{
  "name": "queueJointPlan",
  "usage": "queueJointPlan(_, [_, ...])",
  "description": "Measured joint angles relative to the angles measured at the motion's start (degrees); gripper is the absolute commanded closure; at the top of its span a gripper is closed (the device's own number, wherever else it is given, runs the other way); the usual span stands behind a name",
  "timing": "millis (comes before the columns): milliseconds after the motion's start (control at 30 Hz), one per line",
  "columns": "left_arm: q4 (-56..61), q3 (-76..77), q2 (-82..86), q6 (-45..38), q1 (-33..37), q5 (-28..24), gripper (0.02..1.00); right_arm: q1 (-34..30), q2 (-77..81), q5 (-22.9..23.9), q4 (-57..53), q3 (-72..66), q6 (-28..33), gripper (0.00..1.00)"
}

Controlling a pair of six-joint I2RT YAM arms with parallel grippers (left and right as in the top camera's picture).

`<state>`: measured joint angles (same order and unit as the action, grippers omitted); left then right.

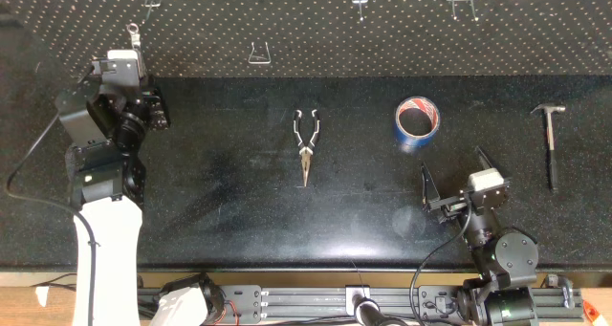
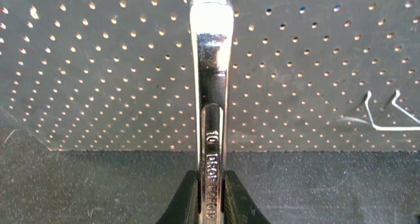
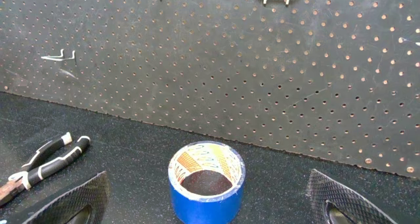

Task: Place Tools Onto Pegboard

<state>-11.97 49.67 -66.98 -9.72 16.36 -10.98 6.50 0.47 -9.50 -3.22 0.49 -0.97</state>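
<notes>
left gripper [image 2: 211, 194]: clenched on the wrench [image 2: 211, 79], fingers pinching the narrow edges low on its handle. the wrench stands upright with its head end raised against the pegboard [image 2: 98, 73], above the table [image 1: 239, 202]. judged reason for the low grip: it leaves the top end free to meet a hook. in the top view the wrench head lies at the pegboard's left part, just beside a small hook [image 1: 148, 15]. whether it touches or hangs on that hook cannot be told.

right gripper [image 1: 451, 163]: released, fingers spread wide, holding nothing. it sits well above the table and faces the tape [image 1: 416, 142]. the roll lies hole-up, in line with the gap between the fingers but apart from both. judged reason: it is lined up on the roll as a likely later pick, and is out of the left arm's way.

pliers [image 1: 306, 146]: flat on the table near the middle, handles toward the pegboard, nose toward the arms. nothing touches them.

hammer [image 1: 551, 149]: flat on the table at far right, head toward the pegboard. nothing touches it.

free fittings on the pegboard: wire loop [image 1: 258, 54] left of middle, peg [image 1: 360, 3] above the pliers, double peg [image 1: 462, 3] above the tape. judged purpose: one seat for each item on the table.

step in hand, judged: hanging the wrench. tape, pliers and hammer are not yet hung.
</notes>
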Motion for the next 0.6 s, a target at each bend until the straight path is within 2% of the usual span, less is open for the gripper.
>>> queueJointPlan(600, [0.4, 1.9, -6.1, 0.0, -0.6, 0.0, 0.991, 0.0, 0.0, 0.0, 0.0, 0.0, 0.0, 0.023])
